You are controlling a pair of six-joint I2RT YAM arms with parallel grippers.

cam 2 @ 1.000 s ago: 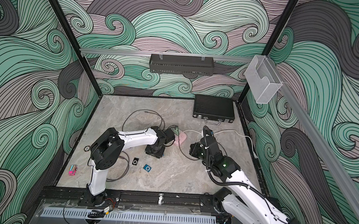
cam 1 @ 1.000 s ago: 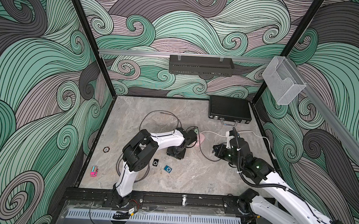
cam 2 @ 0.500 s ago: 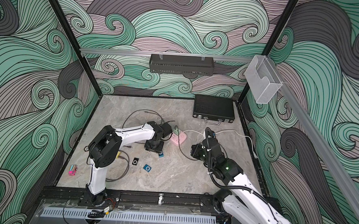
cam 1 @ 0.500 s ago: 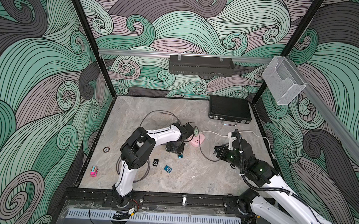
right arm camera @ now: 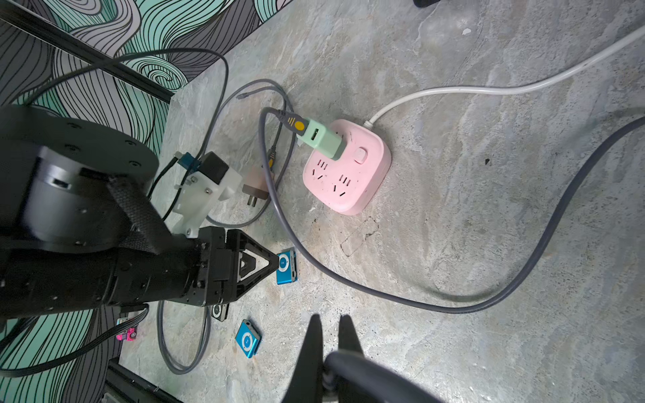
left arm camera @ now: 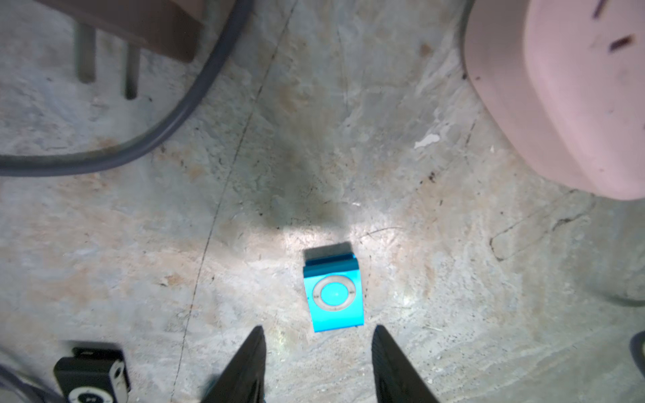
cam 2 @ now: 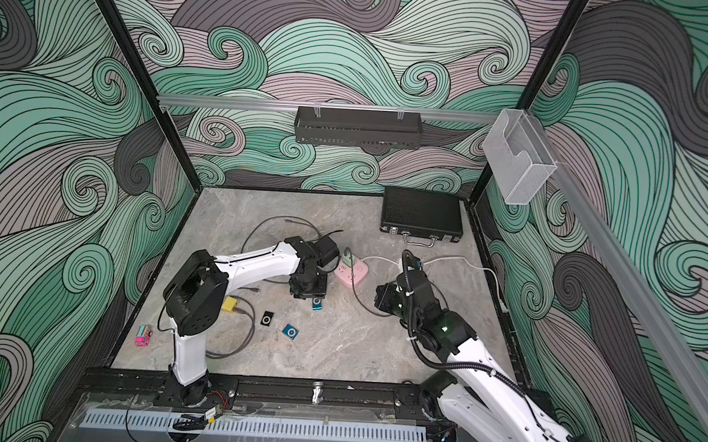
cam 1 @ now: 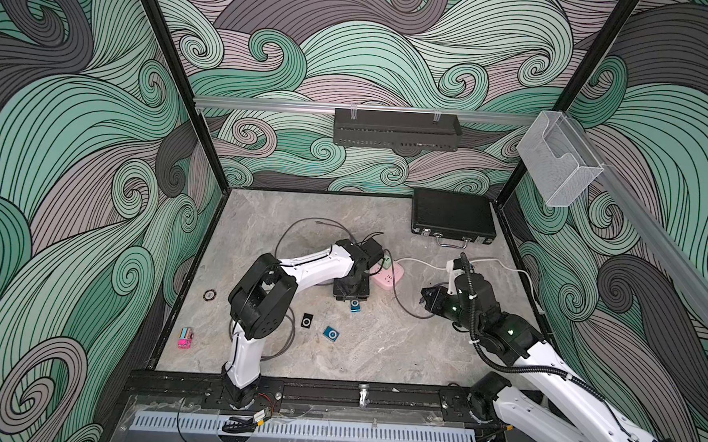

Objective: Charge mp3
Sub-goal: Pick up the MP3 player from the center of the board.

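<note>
The blue mp3 (left arm camera: 334,300) lies near the middle of the surface, just on the front-edge side of the pink power strip (right arm camera: 349,181). My left pincer (left arm camera: 318,331) is open just short of it, fairly well centred. My right pincer (right arm camera: 330,317) is closed on the grey cable (right arm camera: 453,310), and its loop could drag the strip.
</note>
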